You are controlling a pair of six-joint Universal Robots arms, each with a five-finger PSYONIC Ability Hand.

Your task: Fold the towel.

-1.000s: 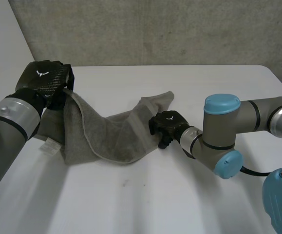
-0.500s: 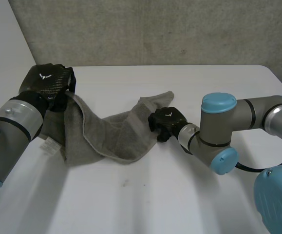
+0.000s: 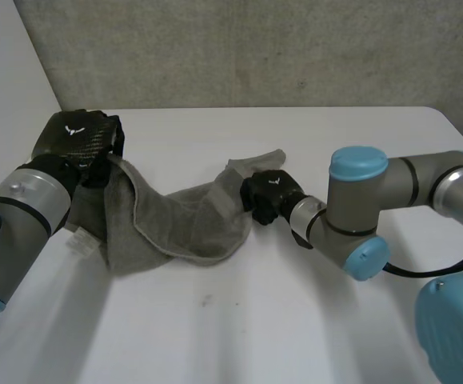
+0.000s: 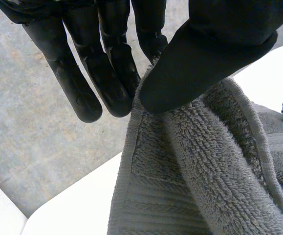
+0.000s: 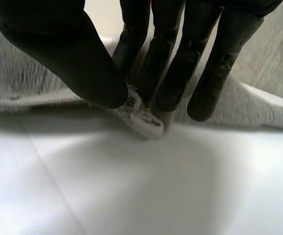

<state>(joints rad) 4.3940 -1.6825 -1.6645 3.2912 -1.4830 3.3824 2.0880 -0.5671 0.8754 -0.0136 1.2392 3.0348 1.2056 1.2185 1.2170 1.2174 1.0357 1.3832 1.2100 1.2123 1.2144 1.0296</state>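
A: White table [image 3: 215, 336], concrete wall [image 3: 255, 48]. Where's the towel [image 3: 183, 228]?
B: Head view: bunched mid-table, left hand [image 3: 77, 138] lifting one end, right hand [image 3: 267, 196] at the other.
A: Left wrist view?
B: Thumb and fingers pinch its hemmed corner.
A: Right wrist view?
B: Pinching an edge. It looks soft and limp, so take it by the corners.

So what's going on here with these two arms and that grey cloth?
A two-armed robot is folding a grey towel on a white table. Its left hand pinches one end of the towel between thumb and fingers, raised off the table. Its right hand pinches the opposite edge down at the tabletop. The towel sags rumpled between them, not yet neatly folded.
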